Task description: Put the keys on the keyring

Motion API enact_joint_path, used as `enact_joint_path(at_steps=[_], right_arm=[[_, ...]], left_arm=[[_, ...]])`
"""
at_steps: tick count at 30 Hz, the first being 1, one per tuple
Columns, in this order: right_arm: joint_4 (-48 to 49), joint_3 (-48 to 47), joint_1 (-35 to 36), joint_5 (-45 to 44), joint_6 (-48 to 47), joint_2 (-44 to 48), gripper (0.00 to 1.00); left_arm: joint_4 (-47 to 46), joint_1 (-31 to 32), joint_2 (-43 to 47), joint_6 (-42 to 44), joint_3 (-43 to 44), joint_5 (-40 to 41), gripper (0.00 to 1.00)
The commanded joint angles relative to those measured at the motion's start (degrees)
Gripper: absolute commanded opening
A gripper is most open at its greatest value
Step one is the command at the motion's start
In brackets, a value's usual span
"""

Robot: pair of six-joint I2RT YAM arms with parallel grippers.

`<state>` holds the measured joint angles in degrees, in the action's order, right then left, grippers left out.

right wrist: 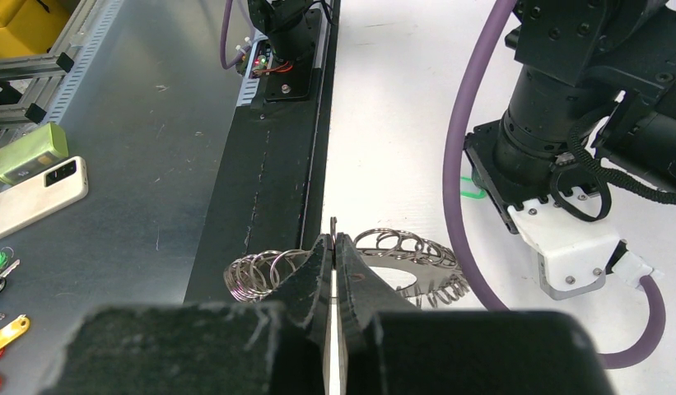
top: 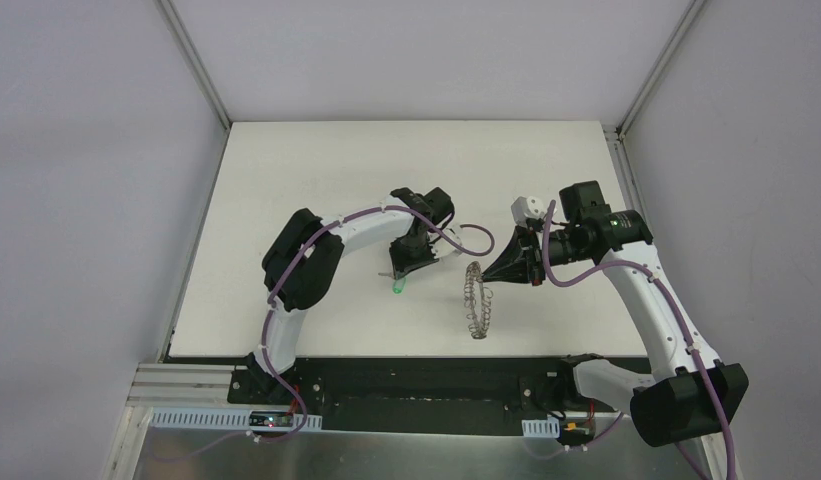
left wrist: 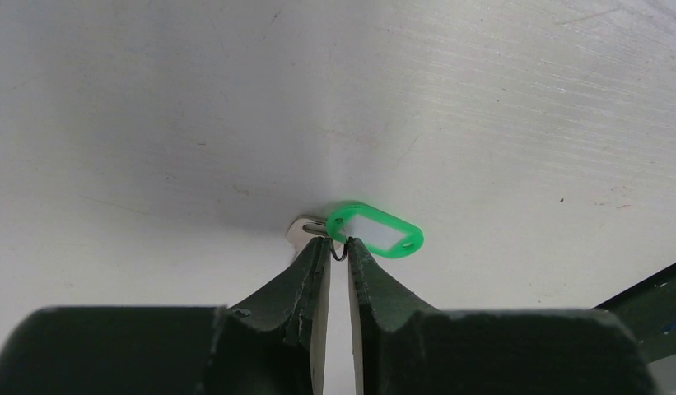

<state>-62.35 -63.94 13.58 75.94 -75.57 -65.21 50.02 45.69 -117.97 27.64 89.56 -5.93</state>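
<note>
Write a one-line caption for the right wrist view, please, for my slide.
Right gripper, shut, grips the rim of the loop-fringed keyring; the left arm stands beyond it.

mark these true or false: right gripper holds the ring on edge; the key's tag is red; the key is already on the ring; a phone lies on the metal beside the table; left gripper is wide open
1. The right gripper holds the ring on edge. True.
2. The key's tag is red. False: it is green.
3. The key is already on the ring. False: it is apart from the ring, at the left gripper.
4. A phone lies on the metal beside the table. True.
5. The left gripper is wide open. False: its fingers are nearly together at the small loop that joins key and tag.
</note>
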Motion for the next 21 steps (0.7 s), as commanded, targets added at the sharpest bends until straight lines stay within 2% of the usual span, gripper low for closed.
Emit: enact_joint_path(at_steps=[1, 12, 21], right_arm=[[0.4, 0.0, -0.4, 3.8, -0.2, 1.0, 0.0], [0.6, 0.1, -0.4, 3.9, -0.1, 1.1, 0.0], [0.6, -0.4, -0.5, 4.1, 0.4, 1.0, 0.0]], left_arm=[[2.4, -0.2, -0.7, -0.7, 2.1, -1.1, 0.15], [2.4, -0.5, 0.4, -0.4, 1.9, -0.6, 0.09], [3.1, -1.7, 5.6, 0.2, 2.2, -2.6, 0.03]])
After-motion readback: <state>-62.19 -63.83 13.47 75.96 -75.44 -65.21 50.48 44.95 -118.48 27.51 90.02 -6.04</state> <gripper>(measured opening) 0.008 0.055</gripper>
